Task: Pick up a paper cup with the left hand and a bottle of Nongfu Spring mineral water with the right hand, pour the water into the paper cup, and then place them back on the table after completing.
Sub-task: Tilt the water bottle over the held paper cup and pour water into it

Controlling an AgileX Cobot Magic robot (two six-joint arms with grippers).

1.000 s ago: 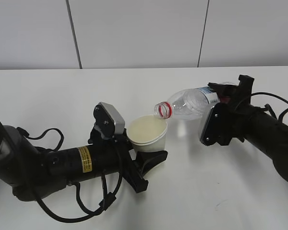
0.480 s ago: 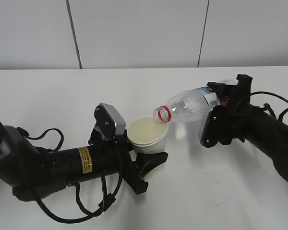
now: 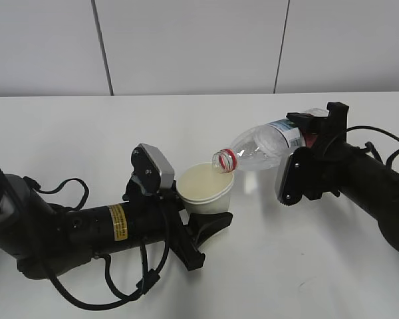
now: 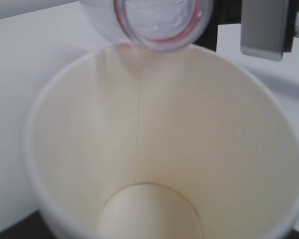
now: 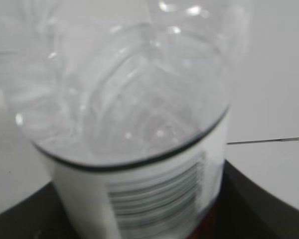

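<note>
Exterior view, nearest: left gripper (image 3: 201, 229) on the yellow-labelled black arm, fingers closed around the paper cup (image 3: 205, 188), held just above the table (image 3: 86, 126).
Cup: upright, mouth open, cream inside; in the left wrist view (image 4: 159, 149) no liquid clearly visible at the bottom.
Bottle mouth: red-ringed neck of the bottle (image 3: 263, 147) at the far-right rim of the cup, seen from the left wrist directly above the rim (image 4: 162, 22).
Bottle: tilted, neck low toward the cup, base high toward the right hand (image 3: 310, 143).
Right hand: clamped on the labelled lower part of the bottle; right wrist view filled by clear wall and barcode label (image 5: 139, 149).
Water: cannot tell how much inside.
Farthest: grey panelled wall (image 3: 186, 46).
</note>
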